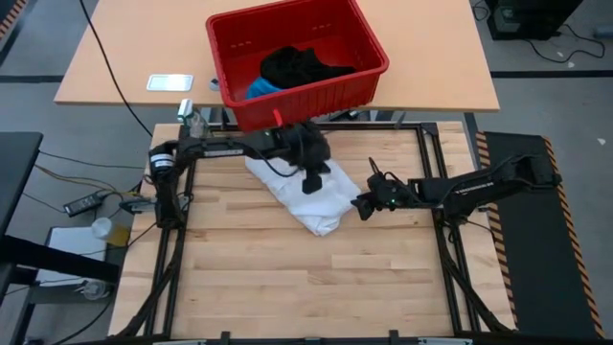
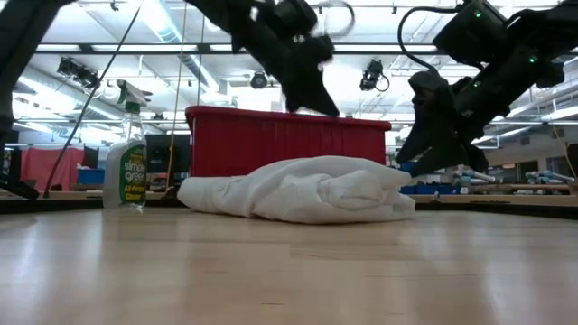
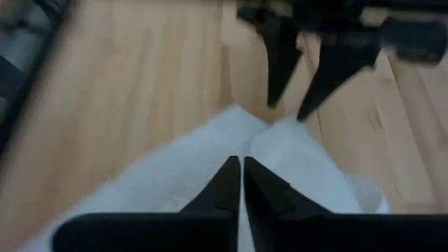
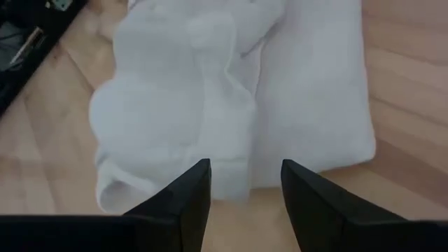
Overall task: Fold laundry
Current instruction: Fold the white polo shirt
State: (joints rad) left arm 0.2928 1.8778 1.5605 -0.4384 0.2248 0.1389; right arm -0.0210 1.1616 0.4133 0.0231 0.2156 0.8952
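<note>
White garment: the white one (image 1: 308, 196) is lying bunched in a loose roll on the butcher-block table (image 1: 287, 287), toward the far side, just in front of the red basket (image 1: 297, 57). Looks partly folded to me, edges still lumpy, so I'd guess we're mid-fold.

Left gripper: left gripper (image 3: 241, 183) hangs right over the middle of the white garment, fingers pressed together with nothing between them. The low view shows it raised clear of the cloth, not touching. My read is it's positioned there to come down and pin or pinch the fold line.

Right gripper: right gripper (image 4: 243, 183) sits just beside the garment's right edge, fingers spread apart, empty, pointed at the cloth. Probably lined up that way so it can slide in at the hem and grab a layer.

Black garment: black one (image 1: 299, 65) is piled in the basket, waiting its turn.

Blue garment: bright blue one (image 1: 261, 88) pokes out beside the black one, at the basket's near left side.

Basket spot: it's parked on the tan table (image 1: 115, 67) behind the work surface, I'd guess so the arms can reach in for the next piece.

Other stuff: a spray bottle (image 2: 125, 161) stands off at the table's far-left corner, well apart from the cloth.
</note>
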